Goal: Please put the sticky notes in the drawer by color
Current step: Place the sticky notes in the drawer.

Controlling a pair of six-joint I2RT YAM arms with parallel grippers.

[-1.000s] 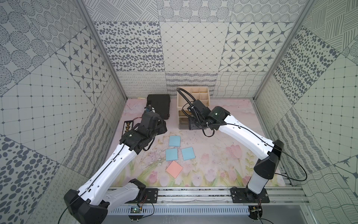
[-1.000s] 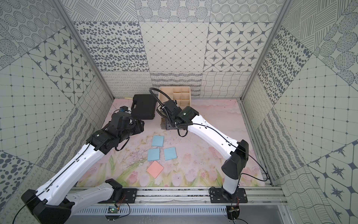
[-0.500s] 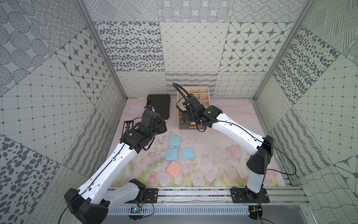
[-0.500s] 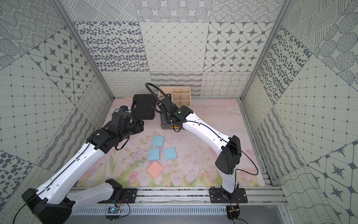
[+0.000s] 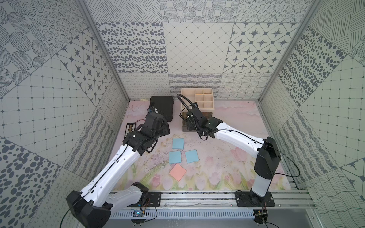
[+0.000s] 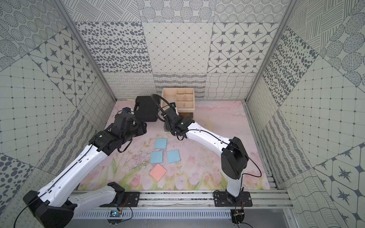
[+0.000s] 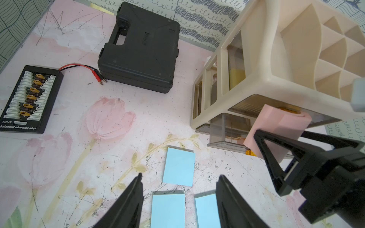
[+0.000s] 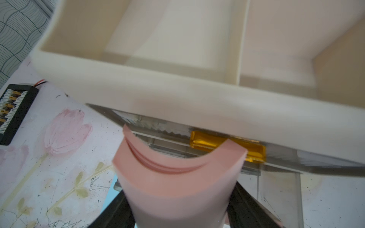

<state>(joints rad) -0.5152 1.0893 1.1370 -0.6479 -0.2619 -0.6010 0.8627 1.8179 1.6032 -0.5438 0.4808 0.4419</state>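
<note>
Three light blue sticky notes (image 5: 178, 143) (image 5: 175, 157) (image 5: 191, 156) and a salmon-pink one (image 5: 177, 172) lie flat on the floral mat, seen in both top views. The cream drawer cabinet (image 5: 197, 108) stands at the back, with a smoky lower drawer (image 7: 223, 134) pulled out. My right gripper (image 8: 179, 197) is part open around a curled pink sticky note (image 8: 177, 177), held over that open drawer and just below the gold handle (image 8: 205, 141) of the drawer above. My left gripper (image 7: 179, 176) is open and empty, above the mat near the blue sticky notes (image 7: 178, 167). Yellow (image 7: 236, 77) shows through the cabinet's side.
A flat black plastic case (image 5: 162, 107) lies left of the cabinet. A black charging board (image 7: 29, 98) with red and black leads sits by the left wall. Patterned walls close in the back and both sides.
My right arm has carried the pink note to the left and closer to the cabinet front. The left arm and the notes on the mat have not moved.
</note>
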